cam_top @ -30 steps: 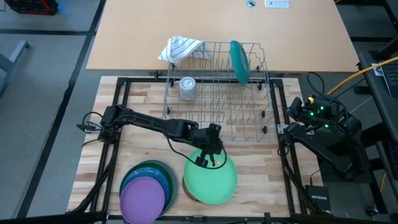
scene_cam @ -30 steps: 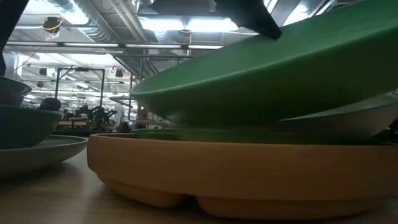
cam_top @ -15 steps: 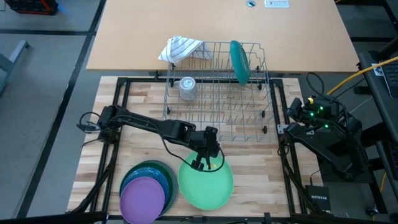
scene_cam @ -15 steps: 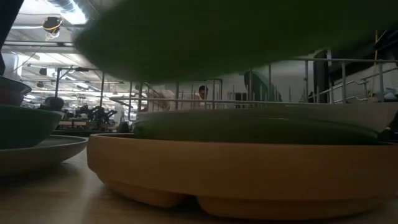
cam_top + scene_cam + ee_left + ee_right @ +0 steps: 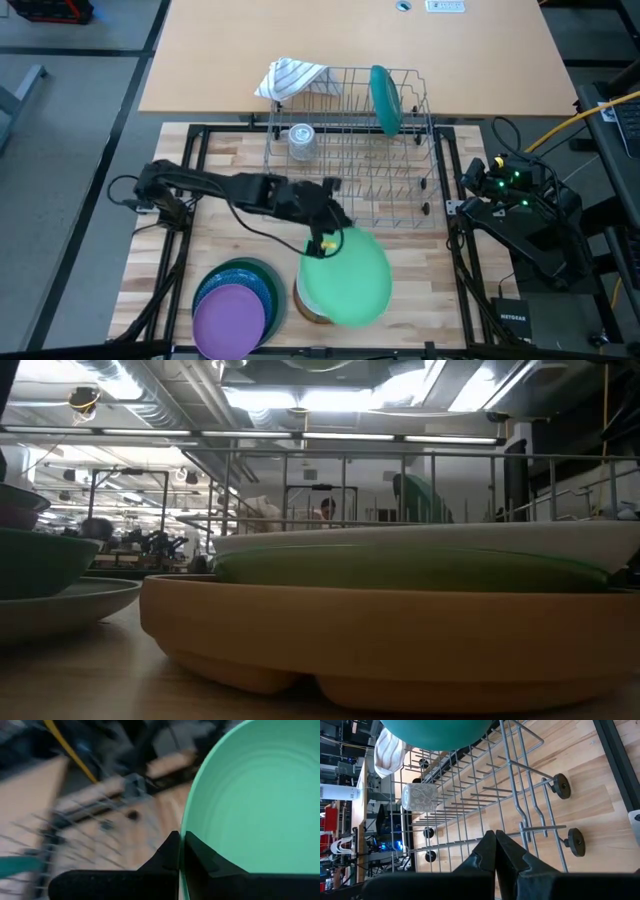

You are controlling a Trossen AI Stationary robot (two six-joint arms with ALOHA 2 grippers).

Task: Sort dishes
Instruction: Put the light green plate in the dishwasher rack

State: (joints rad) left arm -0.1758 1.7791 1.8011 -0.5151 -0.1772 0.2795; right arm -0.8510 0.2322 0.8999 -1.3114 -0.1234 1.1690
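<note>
The wooden surface (image 5: 225,240) carries a wire dish rack (image 5: 350,150) along its far edge, with one teal plate (image 5: 384,98) already standing upright in the rack's far right slots. A striped cloth (image 5: 290,76) hangs over the rack's far left corner and a small clear glass (image 5: 301,140) sits inside it on the left.

At the near edge are two stacks: toward the near left corner, a pile of dishes topped by a purple plate (image 5: 230,318); at the middle, a tan divided dish (image 5: 380,635) with a dark green plate (image 5: 410,568) and a white one (image 5: 420,540) resting in it.

The left hand (image 5: 322,238) has its fingers pressed together on the rim of a light green plate (image 5: 348,278), pinching it and holding it tilted in the air above the middle stack, clear of it. The right hand (image 5: 496,851) is pressed together and empty, parked off the right edge beside the rack.

The step in hand looks like carrying this plate to the rack. The next move calls for swinging it toward the far edge, turning it upright, and lowering its rim between two free tines before letting go.
</note>
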